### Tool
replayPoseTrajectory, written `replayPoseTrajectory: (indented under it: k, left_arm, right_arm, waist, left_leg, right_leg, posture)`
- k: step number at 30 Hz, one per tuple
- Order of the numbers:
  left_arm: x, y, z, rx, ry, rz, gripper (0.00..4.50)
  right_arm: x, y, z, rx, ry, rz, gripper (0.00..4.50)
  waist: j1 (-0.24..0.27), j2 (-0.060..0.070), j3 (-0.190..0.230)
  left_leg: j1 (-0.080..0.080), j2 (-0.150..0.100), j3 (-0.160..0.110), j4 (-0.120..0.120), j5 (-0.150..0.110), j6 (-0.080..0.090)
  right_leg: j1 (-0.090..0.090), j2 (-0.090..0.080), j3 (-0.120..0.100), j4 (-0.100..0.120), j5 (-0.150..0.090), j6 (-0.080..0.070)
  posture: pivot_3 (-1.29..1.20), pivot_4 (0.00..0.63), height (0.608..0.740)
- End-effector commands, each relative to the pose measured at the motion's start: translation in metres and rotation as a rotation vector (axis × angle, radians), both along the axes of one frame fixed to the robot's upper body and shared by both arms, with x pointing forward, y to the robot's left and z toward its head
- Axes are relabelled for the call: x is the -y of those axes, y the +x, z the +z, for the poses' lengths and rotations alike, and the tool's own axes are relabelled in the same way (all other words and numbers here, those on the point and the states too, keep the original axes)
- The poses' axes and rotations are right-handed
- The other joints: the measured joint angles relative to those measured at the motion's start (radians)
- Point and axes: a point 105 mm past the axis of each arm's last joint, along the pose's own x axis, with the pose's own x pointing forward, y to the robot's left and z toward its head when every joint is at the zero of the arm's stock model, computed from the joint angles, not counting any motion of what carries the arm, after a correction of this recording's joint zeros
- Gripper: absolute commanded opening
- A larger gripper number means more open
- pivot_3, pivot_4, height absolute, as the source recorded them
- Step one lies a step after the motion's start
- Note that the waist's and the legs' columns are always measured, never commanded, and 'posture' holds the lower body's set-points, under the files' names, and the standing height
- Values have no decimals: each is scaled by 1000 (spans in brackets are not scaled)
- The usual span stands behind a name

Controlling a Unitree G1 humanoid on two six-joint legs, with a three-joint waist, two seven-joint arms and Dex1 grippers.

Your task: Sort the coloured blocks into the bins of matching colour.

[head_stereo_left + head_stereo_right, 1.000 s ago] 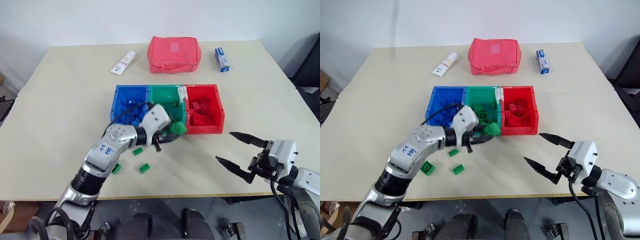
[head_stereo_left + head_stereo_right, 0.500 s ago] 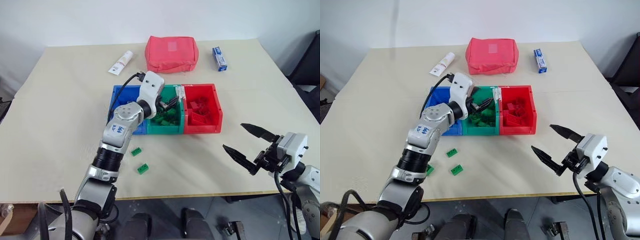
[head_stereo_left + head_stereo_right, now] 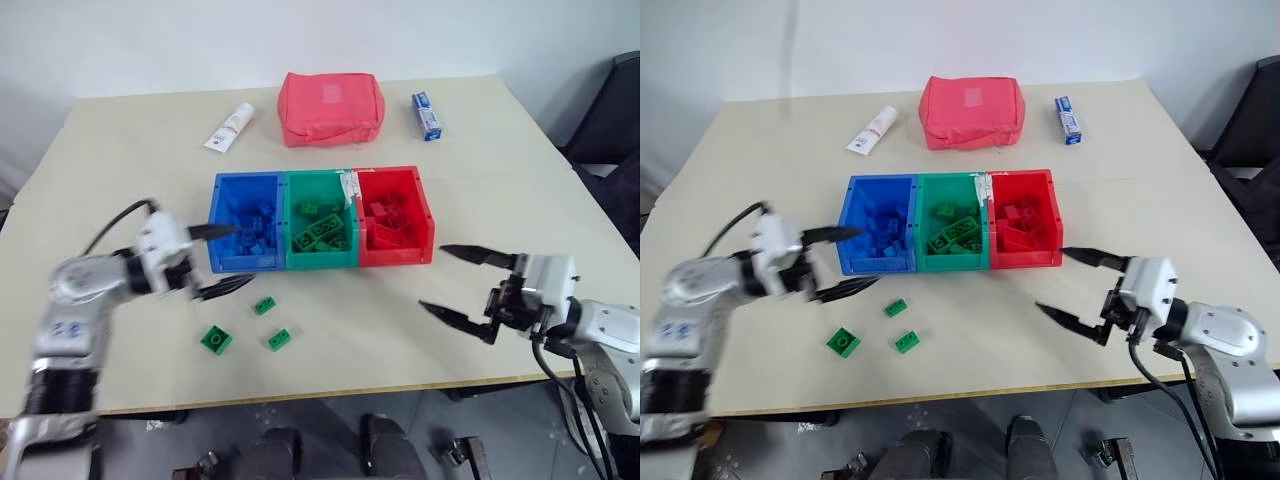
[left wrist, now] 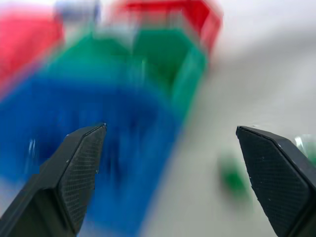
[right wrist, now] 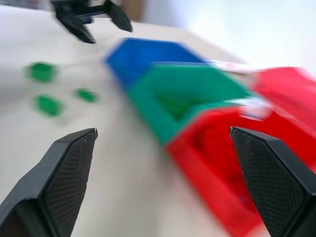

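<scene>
lighting even and bright across the table (image 3: 120, 180), soft and diffuse, no glare. shadows faint, short, lying under the bins (image 3: 320, 262). head views sharp on static items; left arm (image 3: 90, 285) smeared by motion blur. both wrist views heavily blurred beyond the fingers (image 4: 81, 168), which stay crisp.

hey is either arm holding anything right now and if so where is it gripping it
Nothing is held. The left tool is open and empty beside the blue bin, and the right tool is open and empty over bare table.
</scene>
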Motion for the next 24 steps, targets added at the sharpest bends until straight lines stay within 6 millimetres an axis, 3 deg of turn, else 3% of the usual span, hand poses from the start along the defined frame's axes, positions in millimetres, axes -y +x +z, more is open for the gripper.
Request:
replayPoseTrajectory:
  k: [1,4,10,12,17,20,24]
  left_arm:
    - [-20,-14,0,11,18,-5,4482]
    - [-31,-21,-10,-15,55,13,4482]
    - [-21,-36,-15,-79,132,-107,4482]
    - [-11,-38,-16,-147,160,-119,4482]
    - [45,-49,-11,-159,177,-274,4482]
    - [69,-46,-14,-176,254,-272,4482]
    - [88,-39,-34,-241,346,-147,4482]
  right_arm:
    - [-2,-2,1,-2,-27,58,4500]
    - [-5,-4,-4,-22,-53,98,4500]
    - [-14,-13,-12,-69,-79,180,4500]
    - [-11,-12,-13,-71,-81,171,4500]
    - [-4,-11,-15,-79,-89,139,4500]
    - [-3,-12,-17,-85,-89,125,4500]
    - [-1,-16,-19,-85,-91,106,4500]
  waist:
    - [14,0,0]
    - [26,0,0]
    - [24,0,0]
    - [23,0,0]
    - [24,0,0]
    - [26,0,0]
    - [21,0,0]
  left_leg:
    - [0,-1,-1,1,0,1]
    - [0,-2,-1,2,-1,2]
    - [0,0,-1,2,-2,1]
    - [0,1,-1,2,-2,1]
    - [0,1,0,2,-2,1]
    - [0,1,0,2,-2,1]
    - [0,1,1,1,-2,1]
  right_leg:
    - [1,-1,-1,0,0,0]
    - [2,-2,-1,-1,0,0]
    - [2,0,-1,-1,0,0]
    - [2,0,-1,-1,0,0]
    - [1,0,0,-1,0,-1]
    - [1,1,-1,0,0,-1]
    - [1,1,1,0,0,-1]
  posture:
    - [0,150,740]
    - [0,150,740]
    - [0,150,740]
    - [0,150,740]
    - [0,150,740]
    - [0,150,740]
    - [0,150,740]
